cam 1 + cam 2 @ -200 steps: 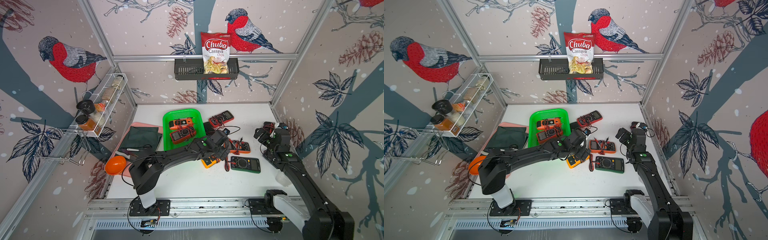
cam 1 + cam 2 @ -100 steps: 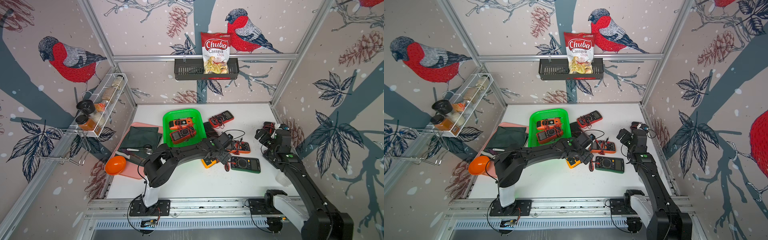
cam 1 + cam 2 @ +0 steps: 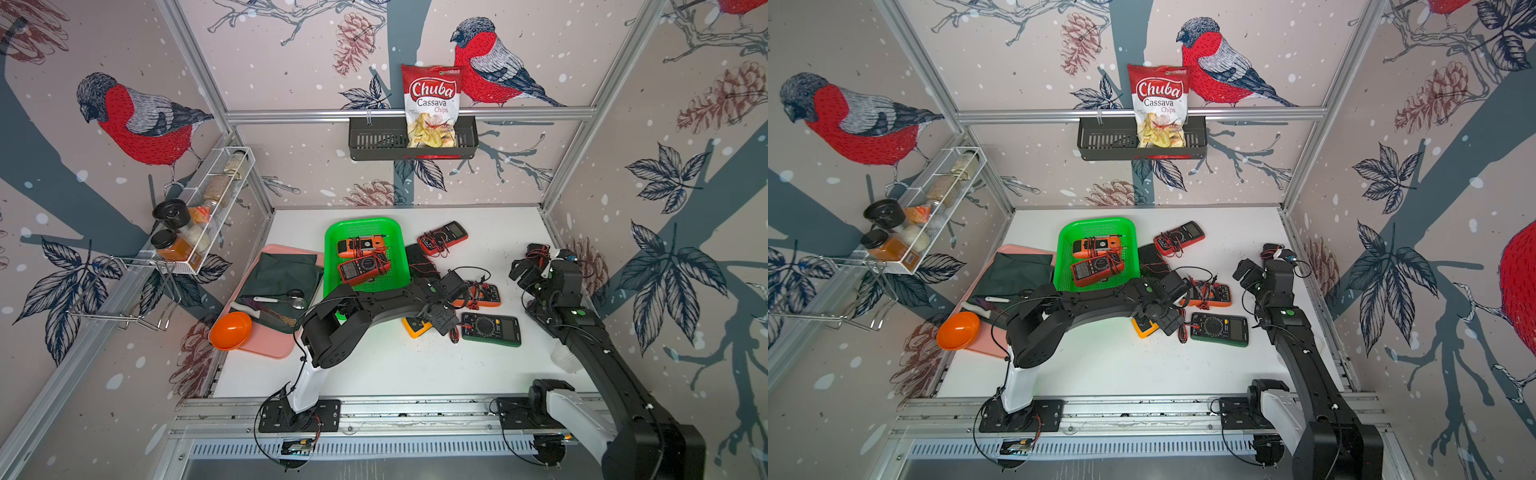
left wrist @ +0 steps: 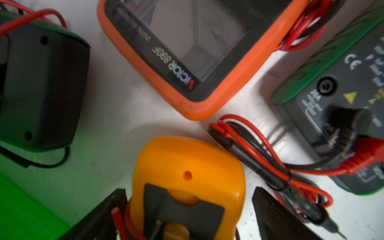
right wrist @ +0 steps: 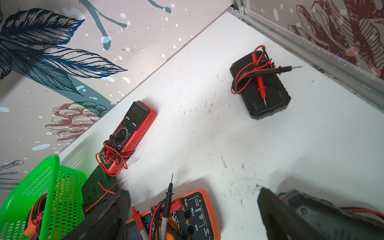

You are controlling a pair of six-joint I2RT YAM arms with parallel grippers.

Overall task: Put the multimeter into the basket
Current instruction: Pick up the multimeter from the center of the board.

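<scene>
A yellow multimeter (image 4: 187,166) lies back-up on the white table, partly under my left arm in both top views (image 3: 412,329) (image 3: 1143,328). My left gripper (image 4: 187,216) hangs open over it, one finger on each side and a little off its edges. The green basket (image 3: 365,222) stands behind and to the left of it and holds two orange multimeters (image 3: 362,266). My right gripper (image 5: 191,214) is open and empty at the right (image 3: 524,270), above the end of an orange multimeter (image 5: 193,214).
Around the left gripper lie an orange multimeter (image 3: 482,293), a dark green one (image 3: 490,329) with loose leads (image 4: 259,158), a red one (image 3: 442,237) and a black one (image 3: 419,259) (image 5: 261,87). A pink tray (image 3: 270,351) with cloth, utensils and an orange bowl (image 3: 230,330) sits left.
My left arm has folded its elbow inward. Its gripper has come forward and down over the yellow multimeter. The right arm has barely shifted.
</scene>
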